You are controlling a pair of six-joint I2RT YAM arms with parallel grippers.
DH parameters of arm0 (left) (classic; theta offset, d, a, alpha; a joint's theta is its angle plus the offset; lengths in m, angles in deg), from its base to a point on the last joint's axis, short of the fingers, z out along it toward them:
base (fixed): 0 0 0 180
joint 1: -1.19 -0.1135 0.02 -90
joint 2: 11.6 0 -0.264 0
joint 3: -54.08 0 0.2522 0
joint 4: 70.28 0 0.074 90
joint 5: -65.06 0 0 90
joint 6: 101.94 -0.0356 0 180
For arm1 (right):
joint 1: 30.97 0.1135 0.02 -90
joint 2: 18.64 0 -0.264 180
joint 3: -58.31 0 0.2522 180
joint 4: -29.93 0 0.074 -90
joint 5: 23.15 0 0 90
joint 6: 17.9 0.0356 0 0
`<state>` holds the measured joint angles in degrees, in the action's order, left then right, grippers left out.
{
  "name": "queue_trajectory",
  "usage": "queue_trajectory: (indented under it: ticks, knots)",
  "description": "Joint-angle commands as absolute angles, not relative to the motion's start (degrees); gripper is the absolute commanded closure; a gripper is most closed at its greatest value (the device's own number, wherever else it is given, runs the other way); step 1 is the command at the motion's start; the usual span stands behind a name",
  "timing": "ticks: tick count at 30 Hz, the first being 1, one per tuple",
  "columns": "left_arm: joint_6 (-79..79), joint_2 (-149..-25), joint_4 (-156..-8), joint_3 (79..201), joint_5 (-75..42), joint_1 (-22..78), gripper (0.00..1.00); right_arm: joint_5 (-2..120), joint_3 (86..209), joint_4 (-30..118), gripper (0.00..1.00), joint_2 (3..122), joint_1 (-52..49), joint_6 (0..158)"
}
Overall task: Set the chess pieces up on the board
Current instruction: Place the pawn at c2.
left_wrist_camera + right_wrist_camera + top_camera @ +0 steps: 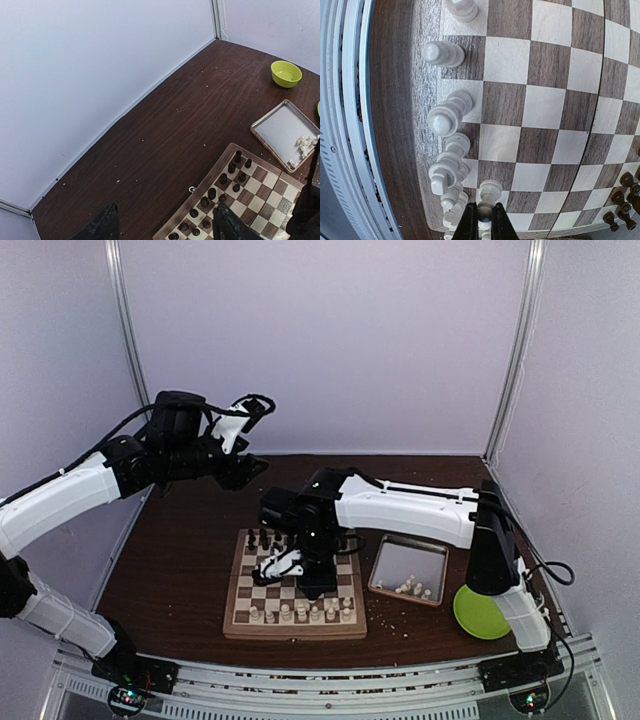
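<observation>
A: Start with the right gripper (485, 221). How do its jaws stand?

B: Pinched narrow on a cream-white piece (489, 192), whose round head pokes out past the two black fingers (469, 225). In the wrist view the piece sits over the second row of squares, just inside the line of standing chess pieces (445, 117). I cannot tell whether its foot touches the wood.

A: And seen from above?

B: That gripper hangs over the middle of the board (290, 630), with its arm reaching in from 3 o'clock. The cream-white row runs along the board's 6 o'clock edge and the dark pieces (265, 538) along its 12 o'clock edge.

A: The left gripper?

B: The left gripper (165, 226) is held high above the table (180, 560), out at 11 o'clock from the board. Its jaws are wide and it holds nothing. Its camera looks down on the corner with the dark pieces.

A: What lies beyond the board?

B: A metal tray (400, 555) lies just beside it at 3 o'clock, with more of the chess pieces clustered near the tray's 5 o'clock corner. A flat green dish (480, 615) sits at 4 o'clock, past the tray and partly behind the right arm. The left wrist view also shows a lime-green bowl (286, 73), farther out than the tray.
</observation>
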<state>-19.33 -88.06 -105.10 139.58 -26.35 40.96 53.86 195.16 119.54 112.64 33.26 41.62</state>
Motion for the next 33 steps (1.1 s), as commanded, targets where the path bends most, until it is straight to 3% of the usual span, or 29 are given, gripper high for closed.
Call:
queue_trajectory:
  ticks: [1,24,33]
  knots:
    - [-19.71,-86.91,-103.20,141.18,-26.80,41.18,0.35,55.07,196.27,121.78,0.95,113.97,33.11,40.66]
    - [-19.84,-86.92,-103.20,141.22,-26.53,41.18,0.35,55.41,196.00,121.06,0.92,117.06,33.19,40.90]
    - [-19.84,-87.01,-103.20,141.23,-26.36,41.18,0.35,55.83,196.01,120.62,0.82,115.05,33.19,41.33]
